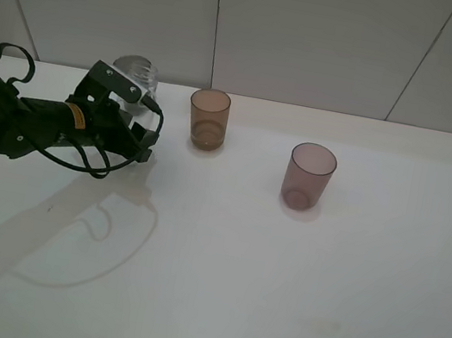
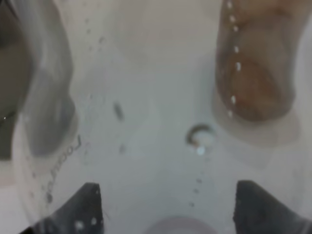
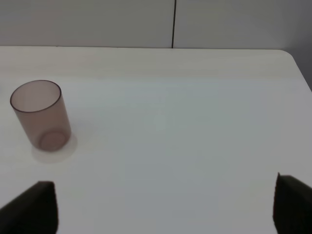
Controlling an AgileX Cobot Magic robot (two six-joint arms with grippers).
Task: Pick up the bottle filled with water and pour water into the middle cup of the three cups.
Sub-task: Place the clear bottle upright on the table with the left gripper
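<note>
Clear bottle [image 1: 137,75] sits between the left gripper's [image 1: 137,138] spread fingers [image 2: 80,209], ungrasped; we judge lifting and pouring into the middle cup [image 1: 208,118] remain.

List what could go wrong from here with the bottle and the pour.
1. The bottle has no cap, and the left gripper is right around it; a hard or tilted squeeze could slop water out.
2. The amber middle cup stands just beside the bottle, so a swing during the lift could knock it.
3. The water barely shows, so overfilling may be hard to judge.
</note>
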